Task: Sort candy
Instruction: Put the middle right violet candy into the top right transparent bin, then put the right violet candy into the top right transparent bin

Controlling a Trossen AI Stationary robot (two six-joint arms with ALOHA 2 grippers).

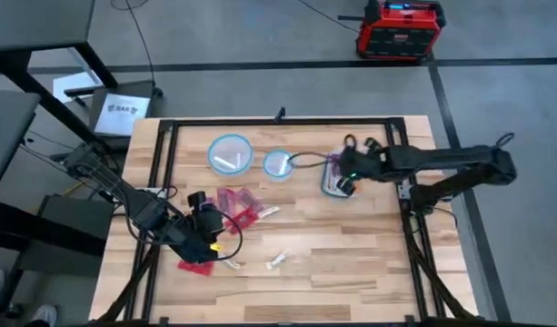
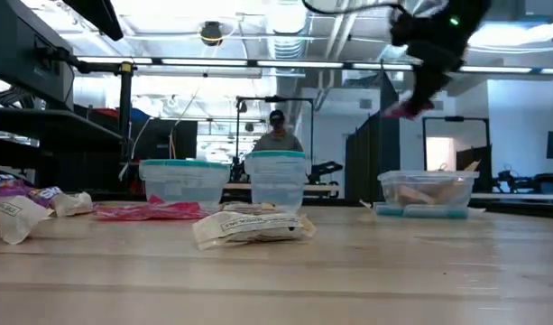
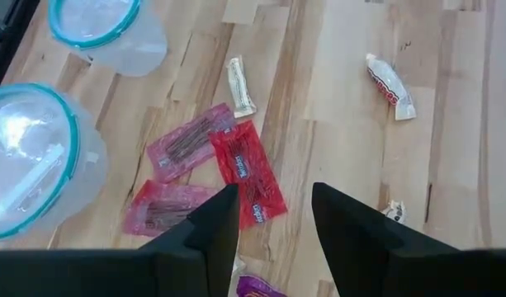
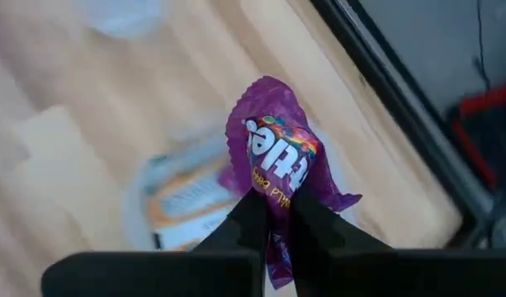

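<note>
**Trainee:** How will the candy handle, and where should it be gripped?

**Technician:** The right gripper (image 4: 273, 216) shows it well. Its fingers are clamped on the lower edge of a crinkled purple foil candy packet (image 4: 275, 169), held in the air above the rectangular clear container with the blue rim (image 1: 333, 178). I judge the packet very light, thin and limp. It flexes rather than resists, and the foil is probably slippery. Pinch it at a sealed end or flat edge, not across the filled middle.

**Trainee:** And the left arm?

**Technician:** The left gripper (image 3: 273, 216) hovers over the near-left part of the wooden table (image 1: 351, 254), fingers apart, holding nothing. Just ahead of it lie three flat red and pink translucent packets (image 3: 203, 173), partly overlapping. They may slide over each other when pressed.

**Trainee:** Counts, please.

**Technician:**
- Purple packets: one in the right gripper; another purple edge shows beside the left fingers.
- Red or pink packets: three in the cluster, plus one at the near-left table edge (image 1: 195, 266).
- White and cream stick wrappers: one by the cluster (image 3: 240, 85), one with red print farther out (image 3: 390, 84), one by the left gripper's right finger, and one inside each round clear blue-rimmed tub (image 1: 230, 153).
- Containers: three, counting the small round blue-rimmed tub (image 1: 278, 163).

The rectangular container's contents cannot be counted.
</note>
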